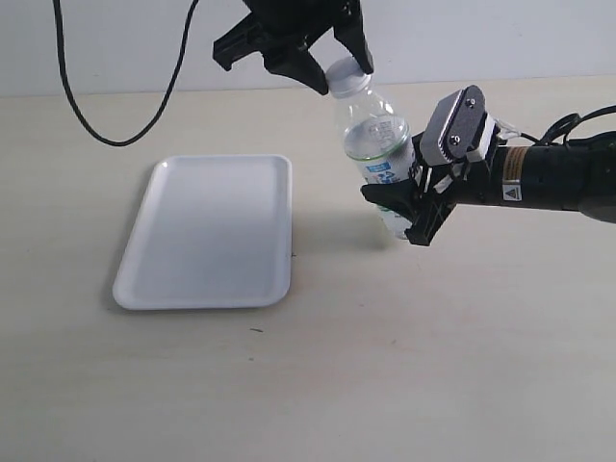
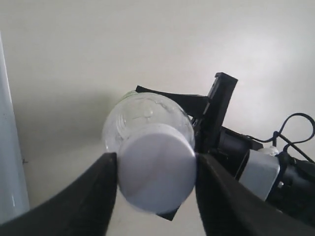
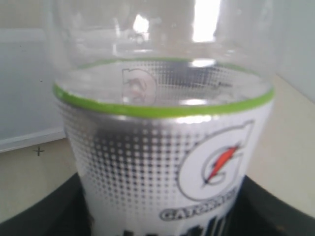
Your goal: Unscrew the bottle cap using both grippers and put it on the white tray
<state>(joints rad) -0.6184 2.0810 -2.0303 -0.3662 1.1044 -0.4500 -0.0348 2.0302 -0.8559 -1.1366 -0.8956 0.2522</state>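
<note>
Left hand (image 1: 345,77): closed around the bottle cap (image 2: 156,167), which sits on the neck, ready to twist.
Right hand (image 1: 402,214): clamps the bottle (image 1: 371,130) at its label, bracing it against turning.
White tray (image 1: 207,231): on the tabletop (image 1: 385,385) nearby, awaiting the cap.

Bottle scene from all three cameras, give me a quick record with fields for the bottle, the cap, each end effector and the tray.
bottle: clear with a label, leaning, top tipped toward the tray side
bottle cap: white, still on the neck
left end effector: closed on the bottle cap from above
right end effector: closed on the bottle's labelled body
white tray: flat on the table, apart from the bottle, nothing on it
</note>
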